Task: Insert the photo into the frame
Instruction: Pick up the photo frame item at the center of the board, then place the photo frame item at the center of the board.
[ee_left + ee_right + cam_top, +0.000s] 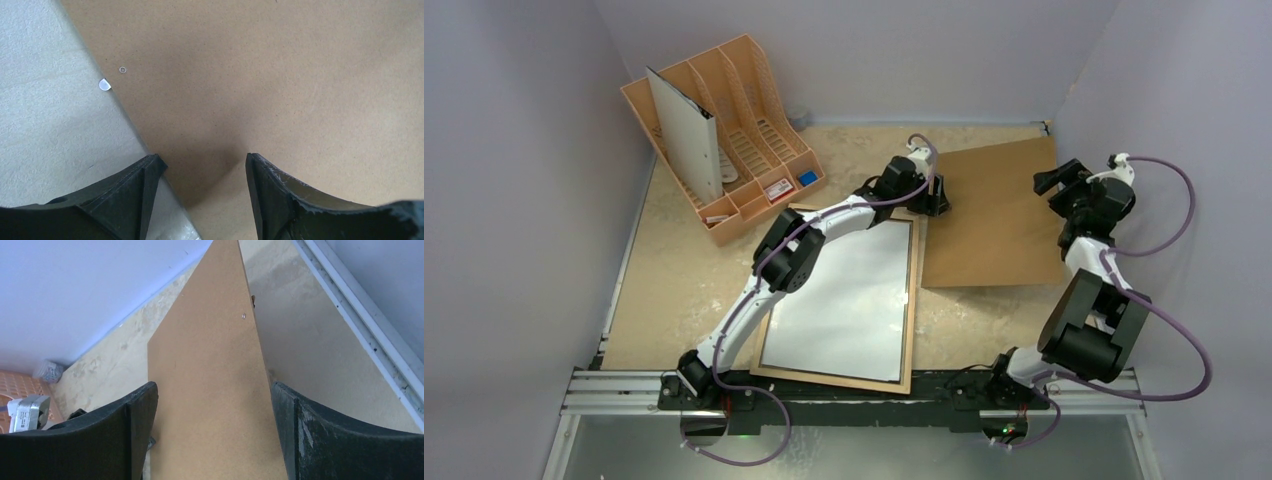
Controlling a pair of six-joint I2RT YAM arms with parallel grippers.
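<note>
The frame [912, 300] lies flat mid-table, light wood rim up. Inside it lies the photo [849, 295], white reverse up. A plain brown backing board [994, 215] lies to the right of the frame's far corner. My left gripper [934, 200] hovers open over the board's left edge, next to that corner. In the left wrist view its jaws [205, 165] straddle the board [275, 75] edge near a small clip [104, 84], holding nothing. My right gripper [1046, 182] is open at the board's far right side. In the right wrist view the board [210, 350] runs between the spread fingers [214, 395].
An orange file rack [754, 150] stands at the back left with a grey panel [686, 135] upright in it. Walls close in on three sides, and a white rail [350, 305] runs along the right wall. A metal rail [624, 385] lines the near edge.
</note>
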